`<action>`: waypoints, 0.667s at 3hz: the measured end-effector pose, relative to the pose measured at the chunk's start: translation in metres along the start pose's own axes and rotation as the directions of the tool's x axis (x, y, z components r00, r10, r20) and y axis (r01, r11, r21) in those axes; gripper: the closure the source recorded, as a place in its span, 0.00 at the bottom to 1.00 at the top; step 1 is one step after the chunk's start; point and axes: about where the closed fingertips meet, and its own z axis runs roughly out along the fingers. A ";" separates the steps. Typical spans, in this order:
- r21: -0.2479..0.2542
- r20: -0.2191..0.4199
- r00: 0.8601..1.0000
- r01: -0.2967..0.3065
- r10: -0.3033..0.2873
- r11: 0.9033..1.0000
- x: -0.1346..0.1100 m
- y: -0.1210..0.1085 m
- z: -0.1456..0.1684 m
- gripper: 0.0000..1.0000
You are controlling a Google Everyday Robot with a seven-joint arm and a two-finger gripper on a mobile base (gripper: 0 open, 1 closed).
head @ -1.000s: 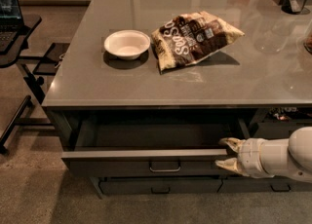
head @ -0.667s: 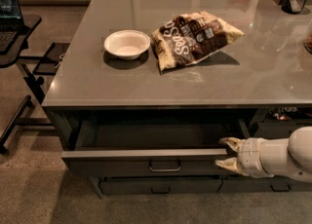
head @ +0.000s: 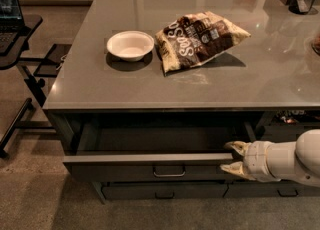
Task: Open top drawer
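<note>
The top drawer [head: 150, 166] is a wide dark-grey drawer under the grey countertop. It stands pulled out part way, showing a plain grey interior [head: 160, 139]. Its small loop handle [head: 169, 172] is at the centre of the front panel. My gripper [head: 231, 158], white with yellowish fingers, is at the right end of the drawer front. One finger [head: 236, 147] is above and behind the panel's top edge, the other [head: 231, 169] is in front of it. The fingers are spread apart around the panel.
On the countertop [head: 100, 91] sit a white bowl [head: 130, 45] and a brown snack bag [head: 200, 38]. Shallower drawers [head: 165, 192] lie below. A narrower neighbouring stack [head: 290, 124] is at the right. A black stand with a laptop [head: 15, 39] is at the left on the floor.
</note>
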 end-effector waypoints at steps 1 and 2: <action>-0.001 0.002 1.000 -0.001 0.001 1.000 0.001 0.000 -0.001 0.13; -0.035 0.054 0.997 -0.047 0.049 0.998 0.023 0.035 -0.002 0.16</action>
